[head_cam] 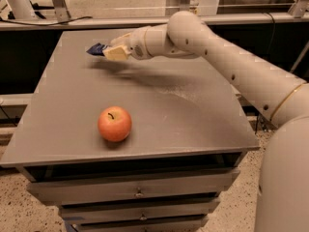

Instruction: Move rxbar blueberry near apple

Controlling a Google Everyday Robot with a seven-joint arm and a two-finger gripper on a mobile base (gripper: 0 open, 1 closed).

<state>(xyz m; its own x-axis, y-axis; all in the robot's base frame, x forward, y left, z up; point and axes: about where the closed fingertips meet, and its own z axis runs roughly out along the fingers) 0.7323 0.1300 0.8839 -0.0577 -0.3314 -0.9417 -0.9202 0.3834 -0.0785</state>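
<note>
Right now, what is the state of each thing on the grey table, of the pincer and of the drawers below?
dark blue flat snack bar: gripped at one end, apparently lifted above the grey table.
pincer: over the table's far left part, shut on the bar.
round red-orange apple: resting stem up near the front edge, untouched, apart from the bar.
grey drawers: shut.

I seem to be working in a robotics lab or workshop. A plain grey table sits over a stack of metal drawers on a speckled floor, with bare metal frame legs and a loose black cable behind. My gripper hangs over the table's far left corner, clamped on the rxbar blueberry.
</note>
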